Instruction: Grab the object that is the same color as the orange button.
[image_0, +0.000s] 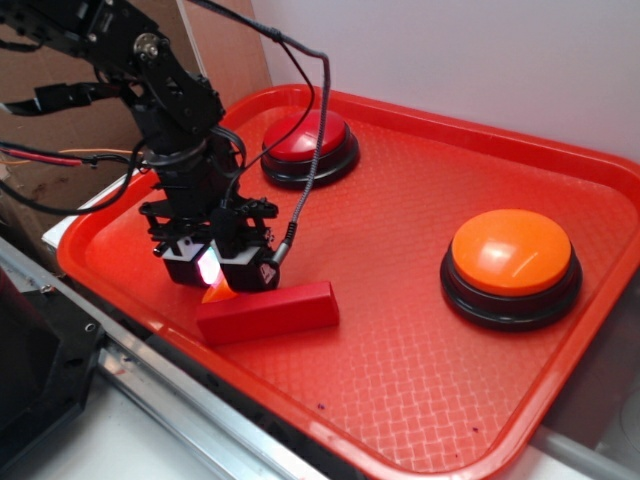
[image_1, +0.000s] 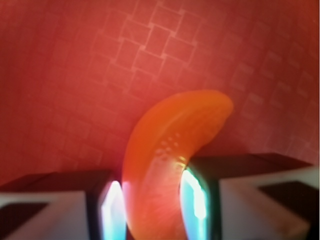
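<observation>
Orange glossy plastic crescent (image_1: 165, 165) pinched between closed black gripper (image_0: 214, 268) pads, just behind red rectangular block (image_0: 268, 312). Risk: slips free, given curved slick surface and narrow contact; may snag block when lifting.

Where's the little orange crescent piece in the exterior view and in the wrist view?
Exterior: the orange crescent peeks out low and left of centre, under the tool, at the red block's left end.
Wrist: it fills the lower centre, curving up and right between the lit fingers.
Shared landmark: the red tray's patterned floor.
</observation>
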